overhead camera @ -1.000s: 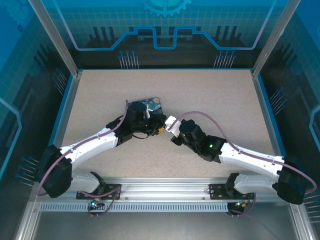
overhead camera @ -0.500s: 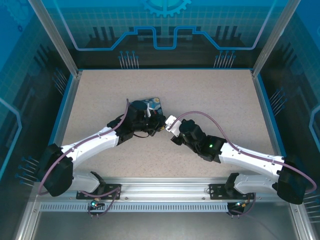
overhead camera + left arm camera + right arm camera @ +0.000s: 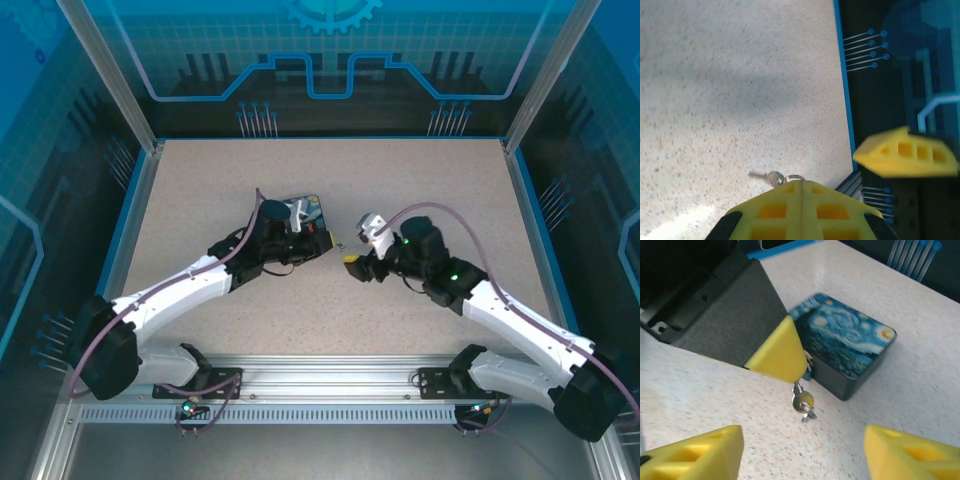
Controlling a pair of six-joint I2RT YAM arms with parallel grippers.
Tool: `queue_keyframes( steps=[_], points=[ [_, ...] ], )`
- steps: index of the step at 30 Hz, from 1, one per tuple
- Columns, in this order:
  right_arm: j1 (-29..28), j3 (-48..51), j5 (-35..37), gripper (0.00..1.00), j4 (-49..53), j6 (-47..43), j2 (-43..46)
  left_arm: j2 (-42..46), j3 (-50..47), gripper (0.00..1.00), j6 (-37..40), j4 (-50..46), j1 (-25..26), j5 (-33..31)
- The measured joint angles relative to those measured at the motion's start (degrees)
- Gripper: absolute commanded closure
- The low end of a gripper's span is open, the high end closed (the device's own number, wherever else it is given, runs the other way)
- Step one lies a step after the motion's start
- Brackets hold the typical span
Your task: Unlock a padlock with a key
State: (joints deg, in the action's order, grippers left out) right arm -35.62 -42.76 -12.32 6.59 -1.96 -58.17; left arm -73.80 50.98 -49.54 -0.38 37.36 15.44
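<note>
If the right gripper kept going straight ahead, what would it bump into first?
Probably the keys, hanging at the yellow tip of the left gripper, straight ahead of the open right gripper. The painted tin sits just behind, though depth is unclear.

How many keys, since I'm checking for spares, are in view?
2: the keys hang beneath the left pincer, beside the Starry Night tin; the pincer may hide others.

Top: high behind the arm bases [image 3: 200, 375], looking down on the whole bench [image 3: 420, 190].
Left wrist: low, close, facing along the bench to its edge.
Right wrist: close, angled down at the tin [image 3: 850, 340].
Shared: both wrists see a key [image 3: 771, 176].
</note>
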Motion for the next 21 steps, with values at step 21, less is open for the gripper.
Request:
queue_keyframes(
  steps=[21],
  points=[
    [8.31, 0.07, -41.4, 0.47, -16.94, 15.91, -5.01, 8.02, 6.73, 1.0, 41.51, -9.03, 0.0, 12.5]
  ],
)
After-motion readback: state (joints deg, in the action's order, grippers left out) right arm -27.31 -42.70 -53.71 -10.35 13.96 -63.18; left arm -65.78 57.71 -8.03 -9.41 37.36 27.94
